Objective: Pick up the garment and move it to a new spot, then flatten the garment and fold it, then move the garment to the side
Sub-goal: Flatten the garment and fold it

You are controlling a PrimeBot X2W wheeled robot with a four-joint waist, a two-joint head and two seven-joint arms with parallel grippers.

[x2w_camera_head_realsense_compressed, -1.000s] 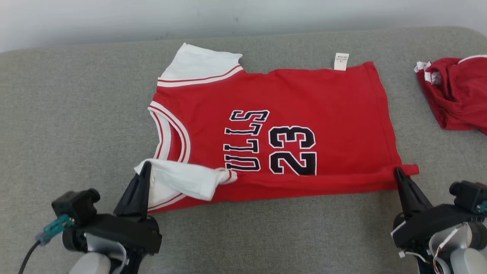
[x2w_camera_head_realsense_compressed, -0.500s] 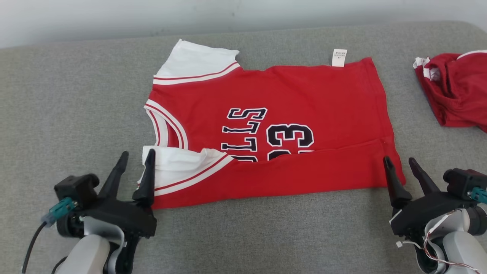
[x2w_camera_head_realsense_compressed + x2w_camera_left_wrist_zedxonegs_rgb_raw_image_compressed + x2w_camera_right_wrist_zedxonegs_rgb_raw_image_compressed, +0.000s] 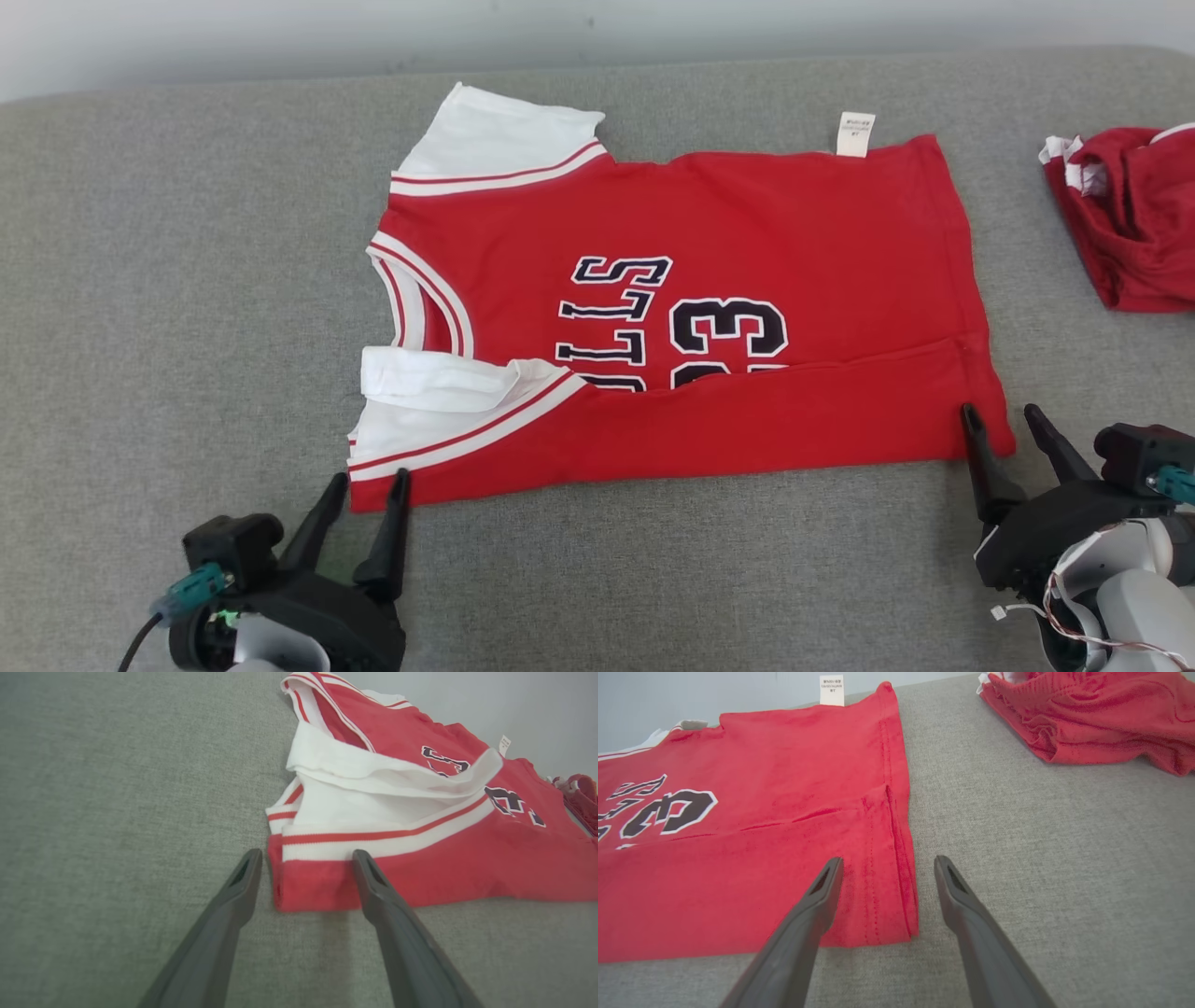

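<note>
**A:** Head view: a second ago both hands were pinching the jersey (image 3: 747,215) by its near edge. Now the left hand (image 3: 368,479), lower left, and the right hand (image 3: 1000,411), lower right, are spread wide, holding nothing, backed off toward the bottom edge. The near strip lies folded over, hiding the printed number's (image 3: 728,327) lower part.

**B:** Left wrist view: fingers frame the sleeve-end corner, flat on the grey tabletop (image 3: 93,812). Right wrist view: same at the hem corner. I'd say first fold's done, far side next. The other red garment (image 3: 1087,714) sits upper right, well apart.
</note>
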